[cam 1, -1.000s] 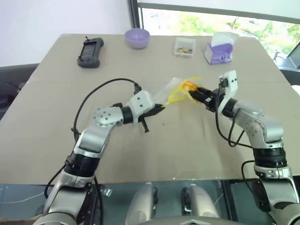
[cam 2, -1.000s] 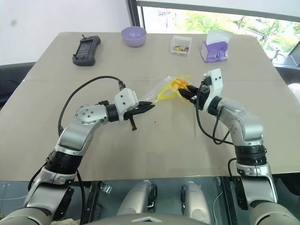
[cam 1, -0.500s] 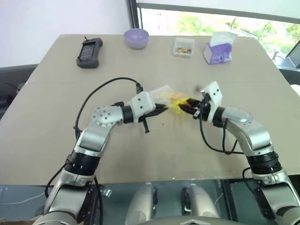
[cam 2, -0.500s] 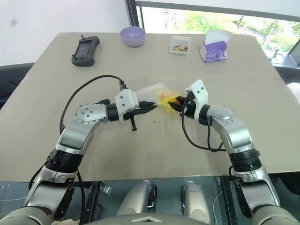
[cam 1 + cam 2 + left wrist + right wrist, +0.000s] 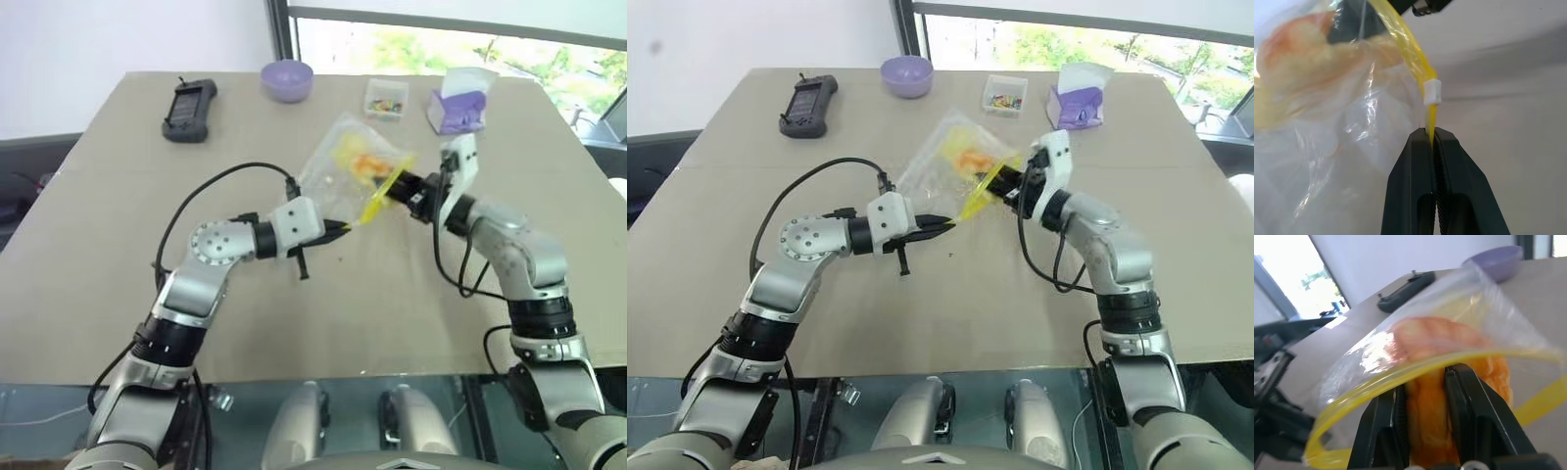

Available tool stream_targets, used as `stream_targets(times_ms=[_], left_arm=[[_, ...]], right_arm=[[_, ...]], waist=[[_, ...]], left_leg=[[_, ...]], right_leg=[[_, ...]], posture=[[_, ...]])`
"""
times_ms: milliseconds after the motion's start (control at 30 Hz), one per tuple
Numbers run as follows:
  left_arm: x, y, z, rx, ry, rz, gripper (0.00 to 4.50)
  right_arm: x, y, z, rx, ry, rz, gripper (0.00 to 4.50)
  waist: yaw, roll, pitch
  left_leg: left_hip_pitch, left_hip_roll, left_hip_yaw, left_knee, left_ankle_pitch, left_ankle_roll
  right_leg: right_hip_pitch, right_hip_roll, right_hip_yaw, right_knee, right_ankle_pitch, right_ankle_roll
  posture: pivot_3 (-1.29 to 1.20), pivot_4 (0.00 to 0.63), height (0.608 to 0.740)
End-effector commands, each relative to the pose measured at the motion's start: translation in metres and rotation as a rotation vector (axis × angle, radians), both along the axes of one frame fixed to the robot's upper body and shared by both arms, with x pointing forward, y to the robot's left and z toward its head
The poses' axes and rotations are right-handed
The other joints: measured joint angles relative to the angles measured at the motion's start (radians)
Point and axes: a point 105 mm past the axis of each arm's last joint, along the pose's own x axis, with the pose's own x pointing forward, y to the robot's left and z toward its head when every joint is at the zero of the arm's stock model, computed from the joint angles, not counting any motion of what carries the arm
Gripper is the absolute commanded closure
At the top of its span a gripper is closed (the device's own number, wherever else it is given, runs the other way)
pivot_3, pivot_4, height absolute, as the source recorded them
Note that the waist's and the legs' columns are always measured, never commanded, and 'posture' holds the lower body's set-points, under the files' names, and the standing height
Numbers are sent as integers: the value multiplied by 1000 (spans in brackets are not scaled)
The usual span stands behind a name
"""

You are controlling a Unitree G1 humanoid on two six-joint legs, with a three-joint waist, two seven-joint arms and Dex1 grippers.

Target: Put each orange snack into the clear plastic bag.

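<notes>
Centrally, the left gripper (image 5: 1433, 139) had its two black fingers pressed together on the yellow seal strip of the one clear, crinkly plastic bag (image 5: 345, 162), pinching its near corner. The right gripper (image 5: 1426, 382) stood partly apart, its two black fingers clamped on the single long, curved orange snack (image 5: 1442, 396), which sat inside the bag's mouth with the yellow strip looping around it. Held between the two grippers, the bag hung above the middle of the tan table (image 5: 118, 245), its body rising toward the far side.

Along the far edge stood four other things: one black handheld controller (image 5: 188, 104) at the left, one round lilac bowl (image 5: 287, 78), one small clear box of colourful bits (image 5: 386, 98), and one purple tissue box (image 5: 457, 108) at the right, all well apart from the bag.
</notes>
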Motion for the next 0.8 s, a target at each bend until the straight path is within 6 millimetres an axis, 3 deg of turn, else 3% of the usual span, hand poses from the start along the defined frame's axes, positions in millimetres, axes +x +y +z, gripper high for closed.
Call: stream_targets(times_ms=[33,133,267,433,533,600,733,800], left_arm=[[1,0,5,-18,-31,5,4500],[4,1,7,-31,-38,18,4500],[4,1,8,-39,-39,15,4500],[8,3,6,-16,-43,30,4500],[6,0,5,-16,-42,16,4500],[4,-3,6,-26,-43,-1,4500],[-1,-13,13,-66,-56,-30,4500],[-1,-14,15,-70,-69,-33,4500]], right_arm=[[10,-12,-13,-223,-88,-112,3307],[1,-2,-17,-248,-125,-42,3307],[-20,19,-2,-202,-251,87,3307],[-18,21,-7,-473,-502,85,3307],[-12,19,-5,-187,-265,46,3307],[-8,19,-9,-124,-186,18,3307],[-10,26,-31,-462,-369,42,3307],[-8,27,-31,-515,-431,36,3307]], waist=[[-1,0,0],[-4,0,0],[-9,0,0],[-11,0,0],[-14,0,0],[-17,0,0],[-14,0,0],[-16,0,0]], left_leg=[[0,0,0,0,0,0],[0,0,1,0,0,0],[0,0,1,0,0,0],[0,0,1,0,0,0],[1,0,1,0,0,0],[1,1,1,0,0,-1],[0,0,1,0,1,-1],[0,-1,1,0,0,0]], right_leg=[[0,0,0,0,0,0],[-1,0,0,-1,0,0],[-1,1,0,-1,0,0],[0,1,-1,0,0,0],[0,1,0,0,0,0],[0,1,0,0,0,0],[0,0,1,0,0,0],[0,0,0,0,0,0]], posture=[[0,150,740],[0,150,740],[0,150,740],[0,150,740],[0,150,740],[0,150,740],[0,150,740],[0,150,740]])
